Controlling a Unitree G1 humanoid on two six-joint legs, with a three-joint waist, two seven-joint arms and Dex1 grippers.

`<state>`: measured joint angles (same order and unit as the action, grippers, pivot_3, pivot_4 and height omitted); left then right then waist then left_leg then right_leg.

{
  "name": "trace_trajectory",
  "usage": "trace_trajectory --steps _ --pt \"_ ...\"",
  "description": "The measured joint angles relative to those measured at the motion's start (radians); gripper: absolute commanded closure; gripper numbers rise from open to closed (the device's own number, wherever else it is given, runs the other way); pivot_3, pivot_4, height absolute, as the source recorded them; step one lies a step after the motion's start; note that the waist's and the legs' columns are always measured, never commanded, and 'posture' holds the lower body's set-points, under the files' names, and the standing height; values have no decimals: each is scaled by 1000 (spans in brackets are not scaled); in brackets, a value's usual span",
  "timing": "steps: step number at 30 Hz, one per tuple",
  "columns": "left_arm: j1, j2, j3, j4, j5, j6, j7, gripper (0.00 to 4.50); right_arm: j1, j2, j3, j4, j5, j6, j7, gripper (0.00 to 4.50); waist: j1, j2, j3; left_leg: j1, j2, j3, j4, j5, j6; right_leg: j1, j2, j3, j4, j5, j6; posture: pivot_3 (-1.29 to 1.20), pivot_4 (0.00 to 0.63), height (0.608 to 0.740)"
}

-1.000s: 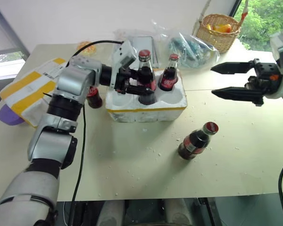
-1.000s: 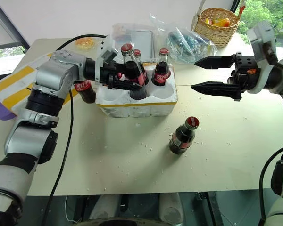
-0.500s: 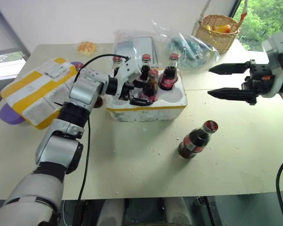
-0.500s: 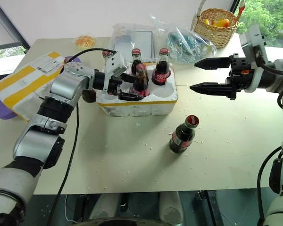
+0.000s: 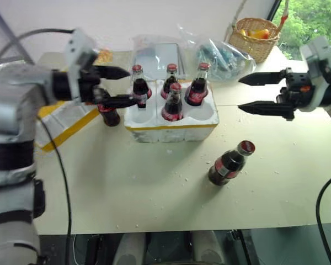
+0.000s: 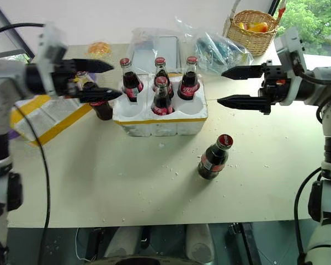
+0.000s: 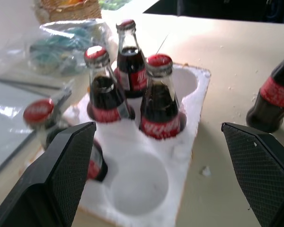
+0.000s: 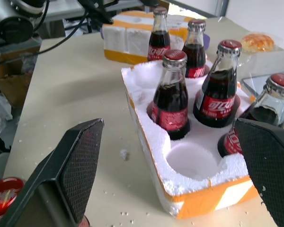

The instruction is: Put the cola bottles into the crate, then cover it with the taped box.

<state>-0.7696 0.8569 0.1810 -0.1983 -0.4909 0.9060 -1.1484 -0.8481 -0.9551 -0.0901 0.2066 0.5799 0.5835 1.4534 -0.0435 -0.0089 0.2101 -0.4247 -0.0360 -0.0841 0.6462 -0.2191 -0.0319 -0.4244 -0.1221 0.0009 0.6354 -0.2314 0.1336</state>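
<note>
The crate (image 5: 171,126) is a white foam block with a thin yellow band at mid table. Several cola bottles stand in its wells, one of them in the front middle well (image 5: 172,102). Its front left well (image 7: 137,185) is empty. Another cola bottle (image 5: 108,114) stands on the table just left of the crate. One more (image 5: 229,163) stands on the table to the crate's front right. My left gripper (image 5: 131,86) hangs open left of the crate, holding nothing. My right gripper (image 5: 240,94) is open and empty, right of the crate. The taped box (image 5: 63,126) lies at the left, partly behind my left arm.
A wicker basket (image 5: 257,36) with fruit stands at the back right. Clear plastic bags (image 5: 220,55) and a flat clear package (image 5: 154,52) lie behind the crate. A small orange bun (image 6: 99,49) sits at the back left. Foam crumbs dot the table.
My left gripper lowered a cola bottle into the front middle well, opened, and drew back to the left. The right gripper has stayed where it was, open.
</note>
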Motion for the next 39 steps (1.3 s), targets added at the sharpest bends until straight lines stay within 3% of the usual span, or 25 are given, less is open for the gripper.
trace_trajectory --steps 4,7,12,16,23,39 --pt "157 8 119 -101 -33 50 114 53 -21 9 8 15 -12 -4 8 0 5 0 0 0 0 0 1 0 0 0 0 0 -1 0 -1 0 150 737" --pt "275 -52 192 -144 -9 19 251 53 -29 13 8 18 -18 -10 11 0 6 0 0 0 0 0 1 0 0 1 0 0 -1 1 -1 0 150 737" --pt "359 -126 195 -152 26 -47 396 53 -30 15 9 26 -20 -10 14 0 11 0 0 0 0 0 1 0 0 1 0 0 -1 1 -1 0 150 737" --pt "339 -169 187 -119 34 -91 473 53 -43 15 8 31 -20 -10 12 0 17 0 0 0 0 0 1 0 0 1 0 0 -1 1 -1 0 150 737" --pt "233 -252 131 105 116 -181 631 53 -33 19 0 31 -17 -5 -5 0 28 0 0 0 0 1 1 0 0 1 0 0 -1 2 -1 0 150 737" --pt "146 -276 -10 311 174 -291 608 53 -14 20 -38 3 -4 19 -41 0 27 0 0 0 0 1 1 0 0 1 0 0 -1 2 -1 0 150 737"
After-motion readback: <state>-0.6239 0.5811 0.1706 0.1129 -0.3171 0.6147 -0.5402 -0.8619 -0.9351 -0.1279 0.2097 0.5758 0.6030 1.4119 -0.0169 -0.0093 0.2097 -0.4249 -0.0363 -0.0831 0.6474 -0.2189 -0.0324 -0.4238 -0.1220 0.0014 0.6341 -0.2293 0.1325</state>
